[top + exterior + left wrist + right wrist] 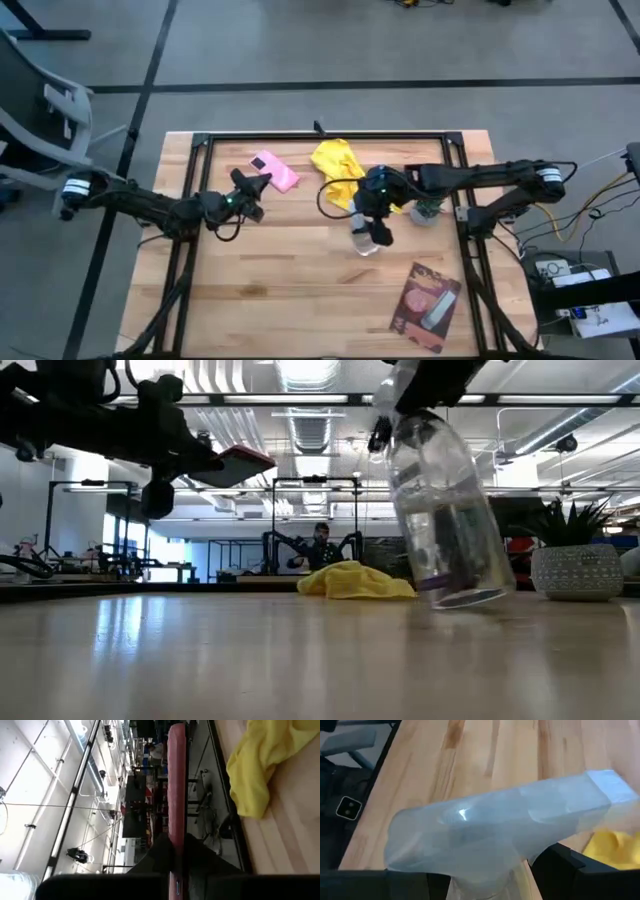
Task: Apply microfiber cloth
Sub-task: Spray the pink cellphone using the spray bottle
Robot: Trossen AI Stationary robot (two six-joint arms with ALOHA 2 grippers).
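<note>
Both of your tools are loaded; the microfiber cloth (338,166) lies free on the counter (300,290).

Your left tool (262,182) is clamped on a pink phone, held above the counter beside the cloth. Your right tool (372,205) grips a clear spray bottle (445,520), tilted, just in front of the cloth at the counter's far middle.

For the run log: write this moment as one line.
left gripper: shut on pink flat object, held above table | right gripper: shut on clear spray bottle, tilted | microfiber cloth: lying untouched on table
</note>
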